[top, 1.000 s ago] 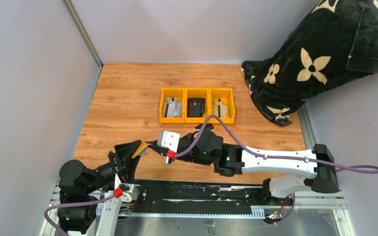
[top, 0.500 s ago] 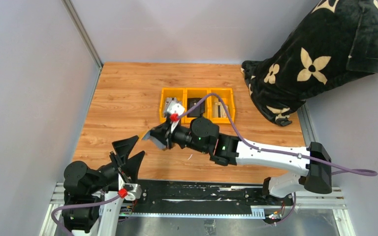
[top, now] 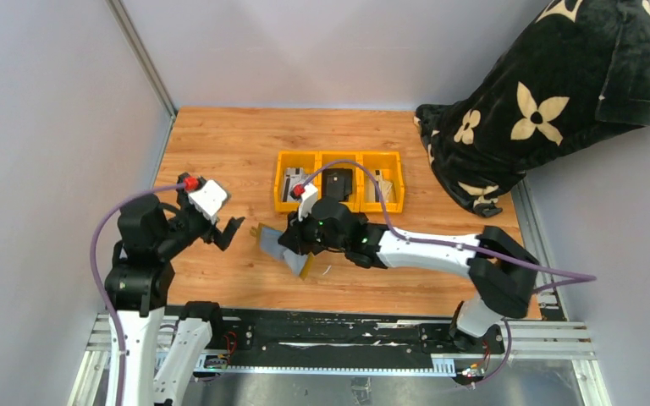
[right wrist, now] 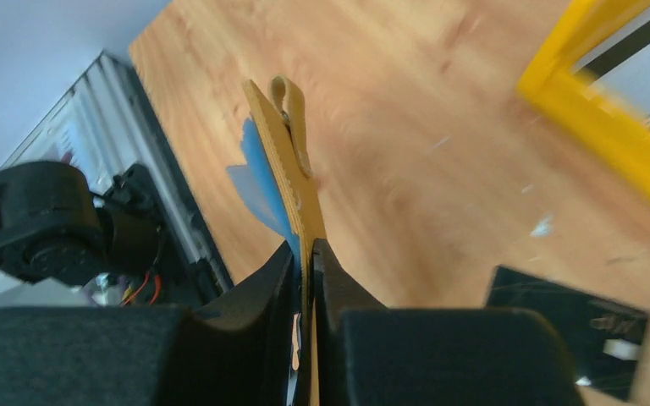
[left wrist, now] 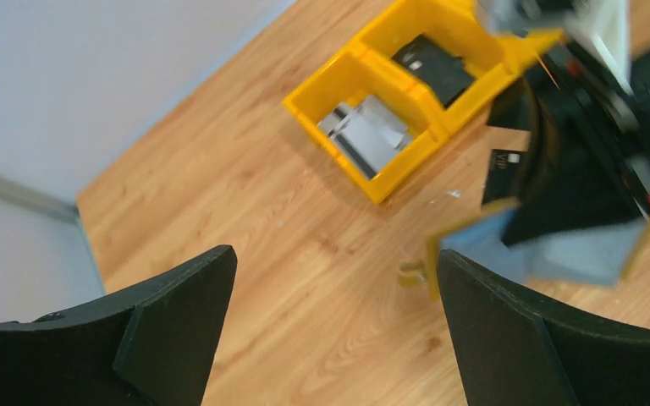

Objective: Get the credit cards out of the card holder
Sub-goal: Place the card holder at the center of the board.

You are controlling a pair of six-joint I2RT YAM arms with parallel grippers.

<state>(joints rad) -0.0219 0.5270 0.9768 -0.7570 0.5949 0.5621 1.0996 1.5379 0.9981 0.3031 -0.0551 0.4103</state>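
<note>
**Sam:** Table [top: 212, 161] first, big and brown. What should happen on it?

**Mia:** I think the cards should come out over the bare wood. Not over the three yellow bins [top: 340, 205] at the back, or one might drop in there.

**Sam:** And the arms?

**Mia:** The left gripper [left wrist: 334, 279] hangs over the left side, apart from everything. Its jaws are spread wide with nothing in them. The right gripper [right wrist: 309, 245] is in the middle, near the bins. Its jaws are squeezed tight on one edge of the card holder [right wrist: 292, 161].

**Sam:** Where is the card holder?

**Mia:** In front of the bins, opened up, yellow outside and blue-grey inside. I can't tell if it touches the wood. To do this well, I'd hold it firm. Then I'd bring the left jaws in slowly and pinch a card, not the leather.

**Sam:** Any cards out?

**Mia:** One black credit card [right wrist: 567, 334] lies flat on the table, just beside the right gripper. I can't see the other one. Maybe it is inside.
</note>
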